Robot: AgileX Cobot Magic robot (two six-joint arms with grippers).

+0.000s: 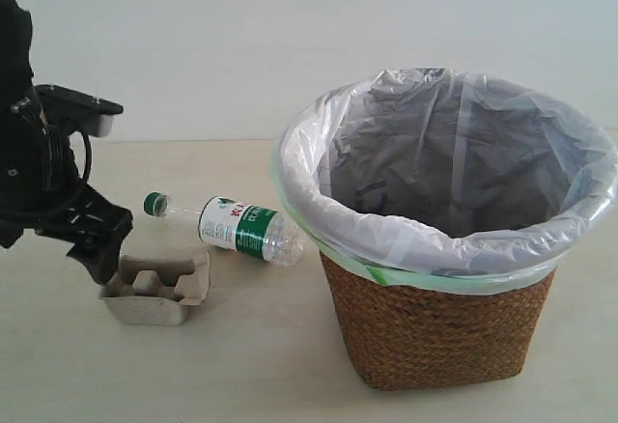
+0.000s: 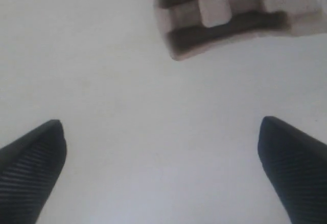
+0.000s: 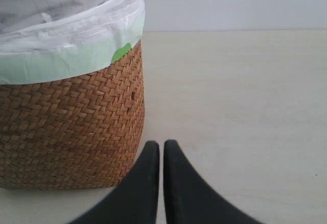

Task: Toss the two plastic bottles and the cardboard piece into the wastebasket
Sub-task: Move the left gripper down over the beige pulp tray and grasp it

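The grey-beige cardboard piece (image 1: 154,290) lies on the table at the left, and also shows in the left wrist view as a cardboard piece (image 2: 225,14) ahead of the fingertips. My left gripper (image 1: 97,249) hangs open just left of it, empty (image 2: 161,132). Behind the cardboard lies the green-capped bottle (image 1: 232,227) on its side. The wicker wastebasket (image 1: 435,331) with its white bag stands at the right. My right gripper (image 3: 161,146) is shut and empty beside the wastebasket (image 3: 66,132). The black-capped bottle is out of view.
The pale table (image 1: 270,365) runs to a plain white wall behind. Bare tabletop (image 3: 245,96) lies to the right of the basket in the right wrist view.
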